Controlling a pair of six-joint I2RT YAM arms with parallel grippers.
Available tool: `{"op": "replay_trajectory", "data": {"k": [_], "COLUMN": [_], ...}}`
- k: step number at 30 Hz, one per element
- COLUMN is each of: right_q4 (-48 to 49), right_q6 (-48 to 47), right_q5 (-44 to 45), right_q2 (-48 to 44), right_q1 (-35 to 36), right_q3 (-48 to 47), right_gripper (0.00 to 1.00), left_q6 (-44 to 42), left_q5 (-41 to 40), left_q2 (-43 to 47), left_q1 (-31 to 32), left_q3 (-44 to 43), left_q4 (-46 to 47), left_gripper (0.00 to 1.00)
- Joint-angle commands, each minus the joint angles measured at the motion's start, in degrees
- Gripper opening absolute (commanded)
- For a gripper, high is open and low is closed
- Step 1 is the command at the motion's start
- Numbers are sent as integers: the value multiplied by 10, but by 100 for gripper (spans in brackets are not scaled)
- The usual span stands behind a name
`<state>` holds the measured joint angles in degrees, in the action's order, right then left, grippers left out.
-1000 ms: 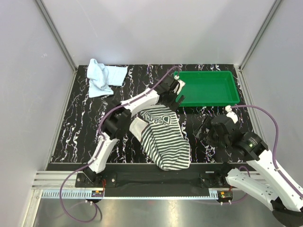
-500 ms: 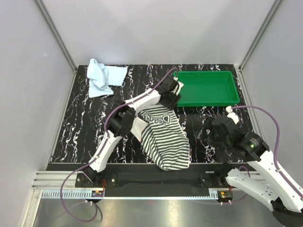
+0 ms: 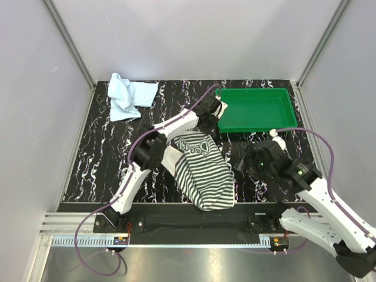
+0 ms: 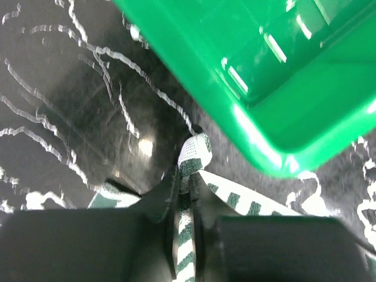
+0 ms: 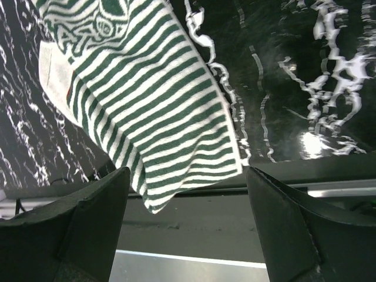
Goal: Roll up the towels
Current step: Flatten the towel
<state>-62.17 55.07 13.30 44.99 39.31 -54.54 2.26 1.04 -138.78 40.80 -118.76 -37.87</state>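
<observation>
The striped towel lies crumpled at the middle of the table, its near end hanging over the front edge. My left gripper is at its far corner, right beside the green tray's corner. In the left wrist view that gripper is shut on the striped corner, which sticks out past the tips. My right gripper hovers just right of the towel and is open; the right wrist view shows its fingers wide apart above the towel's near edge. The pale blue towel lies bunched at the far left.
A green tray stands at the back right, and its rim is very close to my left fingers. The black marbled tabletop ends at a metal rail in front.
My left gripper has closed on the striped towel's far corner. The right arm has moved left and forward, closer to the towel's right edge.
</observation>
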Motion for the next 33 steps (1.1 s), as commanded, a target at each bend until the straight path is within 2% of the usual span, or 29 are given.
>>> {"op": "replay_trajectory", "data": {"k": [1,3,7,12,15,20,24,29,32,33], "right_q4": [88,131,297,404,455,527,533,539,519,509], "right_q6": [-18,-36,-81,-93,-105,-138,-153,-198,-182,-167], "right_q5": [-52,-84,-204,-245,-250,-228,-153,-137,-99,-74], "right_q2": [34,57,97,134,161,199,217,274,316,323], "right_q1": [-2,-2,-2,-3,-2,-2,-4,-12,-34,-62], "right_q3": [14,20,31,37,39,42,34,1,-13,-10], "right_gripper": [87,86,88,90,90,91,95,98,98,97], "left_q6": [-17,-16,-15,-23,-44,-46,-58,-75,-85,-85], "left_q5": [-38,-53,-55,-96,-114,-120,-129,-131,-137,-144], "left_q2": [96,143,222,286,333,415,451,525,550,556], "left_q1": [-4,-6,-17,-27,-28,-28,-28,-28,-27,-27], "left_q3": [-9,-14,-59,-139,-136,-90,-91,-30,-3,22], "left_q4": [-27,-34,-92,-142,-154,-139,-151,-128,-129,-130], "left_gripper": [0,0,0,0,0,0,0,0,0,0]}}
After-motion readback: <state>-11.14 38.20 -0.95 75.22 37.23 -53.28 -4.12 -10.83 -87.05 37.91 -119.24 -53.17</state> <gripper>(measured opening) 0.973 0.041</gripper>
